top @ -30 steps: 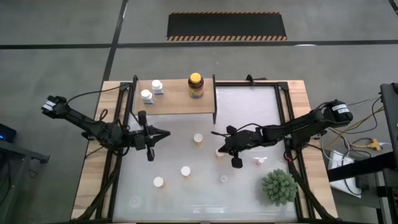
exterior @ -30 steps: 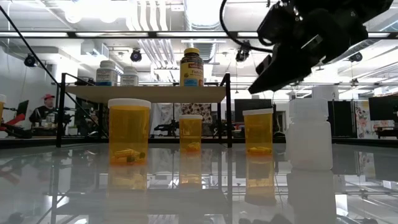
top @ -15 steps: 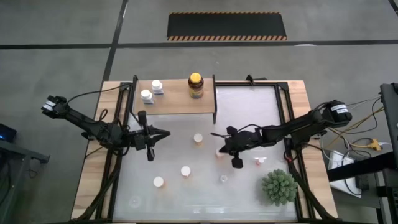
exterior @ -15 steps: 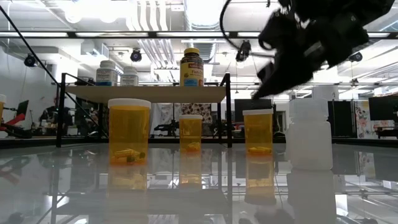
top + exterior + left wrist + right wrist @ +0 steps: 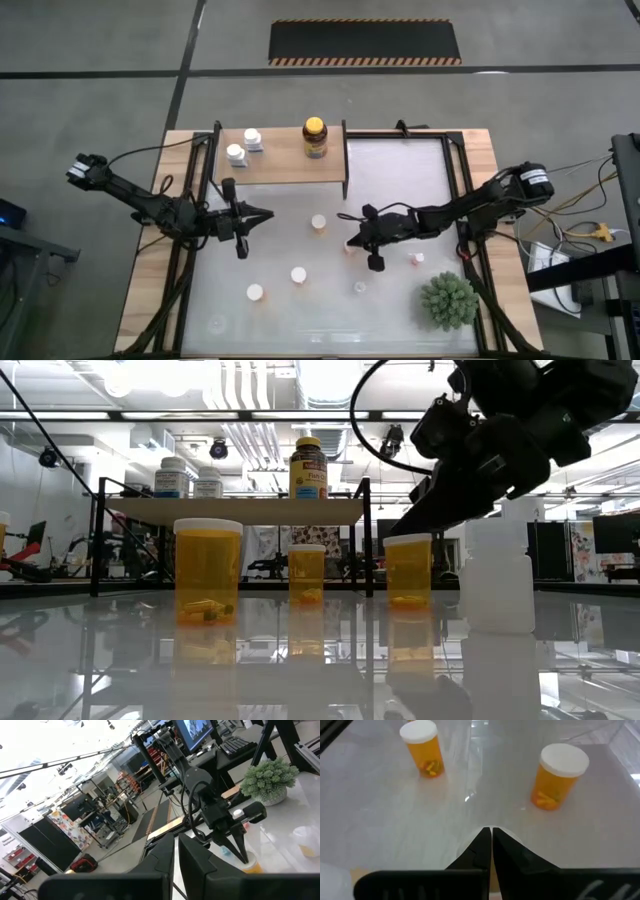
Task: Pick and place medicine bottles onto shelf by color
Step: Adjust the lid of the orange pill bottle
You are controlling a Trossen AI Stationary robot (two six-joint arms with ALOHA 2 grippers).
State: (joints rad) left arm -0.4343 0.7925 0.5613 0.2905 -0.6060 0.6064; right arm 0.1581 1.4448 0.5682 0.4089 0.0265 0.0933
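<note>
From my seat the left gripper (image 5: 241,249) hangs over the bench's left half, fingers pressed together and gripping nothing; behind it the shelf (image 5: 285,165) sits at the far edge, carrying two white bottles (image 5: 244,147) at its left end and the amber jar (image 5: 315,137) toward its right; orange bottles (image 5: 297,275) stand across the middle; the right gripper (image 5: 375,263), pinched shut and empty, hovers just beside one orange bottle (image 5: 408,571); a green plant (image 5: 447,300) fills the near right corner.

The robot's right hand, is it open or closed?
Closed. In the right wrist view the right hand has its two dark fingers pressed together with nothing between them, right at a white-capped orange bottle.
</note>
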